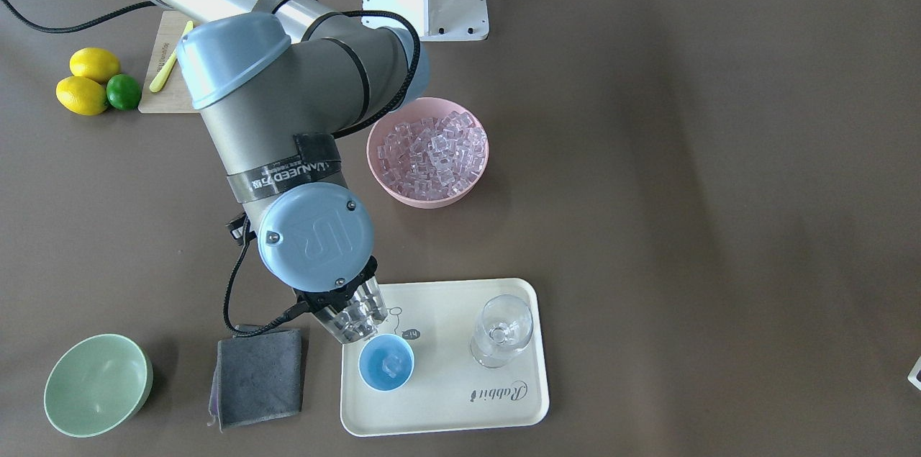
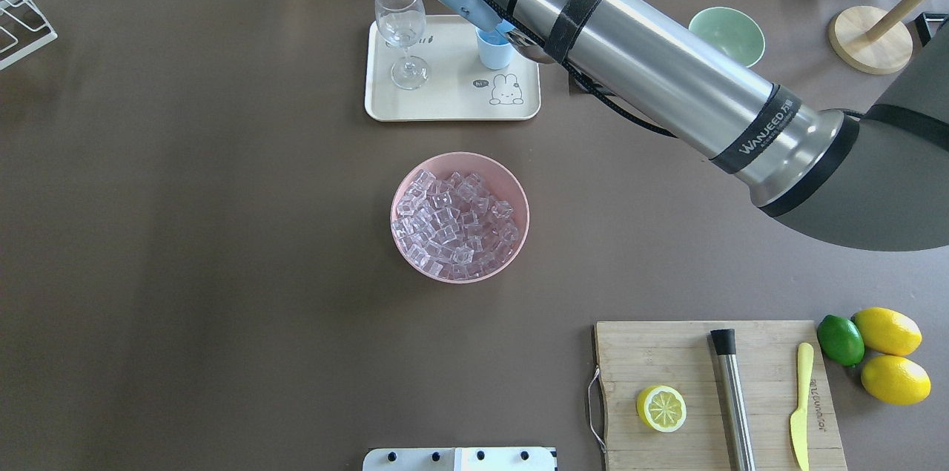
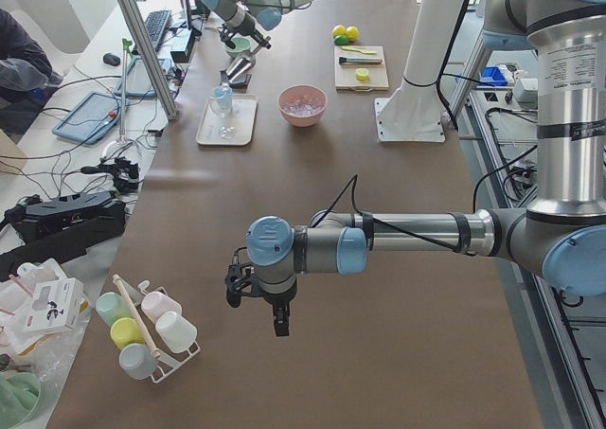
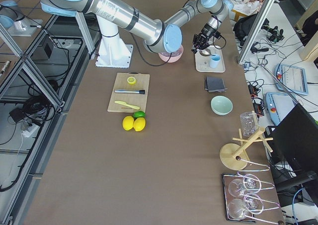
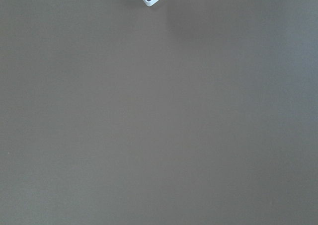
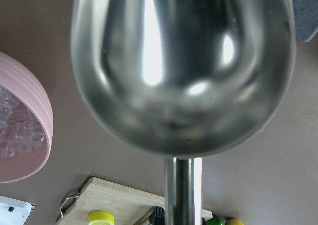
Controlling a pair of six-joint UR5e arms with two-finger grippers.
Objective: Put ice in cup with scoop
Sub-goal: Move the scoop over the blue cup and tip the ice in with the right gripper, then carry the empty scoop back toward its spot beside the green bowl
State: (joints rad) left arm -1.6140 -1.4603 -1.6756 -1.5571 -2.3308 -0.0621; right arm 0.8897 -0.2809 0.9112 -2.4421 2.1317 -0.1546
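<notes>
My right gripper point(image 1: 337, 301) sits under the wrist and is shut on the handle of the steel scoop point(image 1: 356, 322). The scoop is tilted, mouth down, just above the light-blue cup point(image 1: 386, 363) on the cream tray point(image 1: 460, 399). Several ice cubes lie in the scoop and at least one lies in the cup. The right wrist view shows the scoop's shiny underside point(image 6: 183, 71). More ice point(image 1: 432, 151) fills the pink bowl point(image 1: 371, 147) at mid-table. My left gripper point(image 3: 260, 311) hangs over bare table far from the tray; I cannot tell whether it is open or shut.
A clear stemmed glass point(image 1: 501, 331) stands on the tray beside the cup. A grey cloth point(image 1: 257, 378) and a pale green bowl point(image 1: 97, 385) lie to one side of the tray. A cutting board point(image 2: 652, 352) holds a steel rod point(image 2: 732, 397), a lemon half and a yellow knife, with lemons and a lime point(image 1: 86, 83) beside it.
</notes>
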